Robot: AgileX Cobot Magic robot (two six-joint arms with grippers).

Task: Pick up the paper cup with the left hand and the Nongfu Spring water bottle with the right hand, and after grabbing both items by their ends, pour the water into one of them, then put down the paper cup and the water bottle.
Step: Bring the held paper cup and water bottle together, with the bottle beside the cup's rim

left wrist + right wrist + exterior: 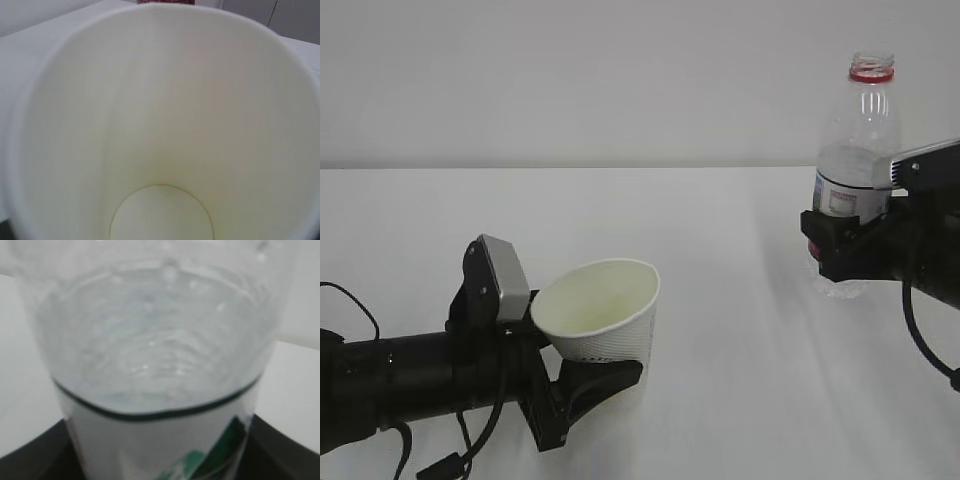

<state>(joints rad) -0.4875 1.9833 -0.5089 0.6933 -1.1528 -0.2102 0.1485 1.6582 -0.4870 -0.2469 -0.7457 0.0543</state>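
The paper cup (602, 312) looks light and thin-walled, so I judge it will dent or fold if squeezed hard; the safest hold is low on its body near the base, where the bottom disc stiffens it. That is where the left pincer (555, 375) has it: jaws closed on the lower wall, the cup tilted with its mouth up and towards the camera, over the near left part of the surface (720, 400). Whether the cup's base touches the surface I cannot tell. It is white, tapered and dimpled outside, cream and smooth inside; the left wrist view looks straight down into it and shows the round bottom dry and empty.

The Nongfu Spring water bottle (857, 150) should be the heavier of the two (water (150, 355) fills its lower part, to above the label's top edge), and its clear plastic is probably slick and somewhat yielding, so a firm grip around the labelled middle seems right. The right pincer (845, 240) is closed around that band, holding the bottle upright towards the far right edge of the surface, well apart from the cup. Its bottom seems just clear of the surface, though that is hard to judge. The bottle is tall, uncapped, with a red neck ring and a label.
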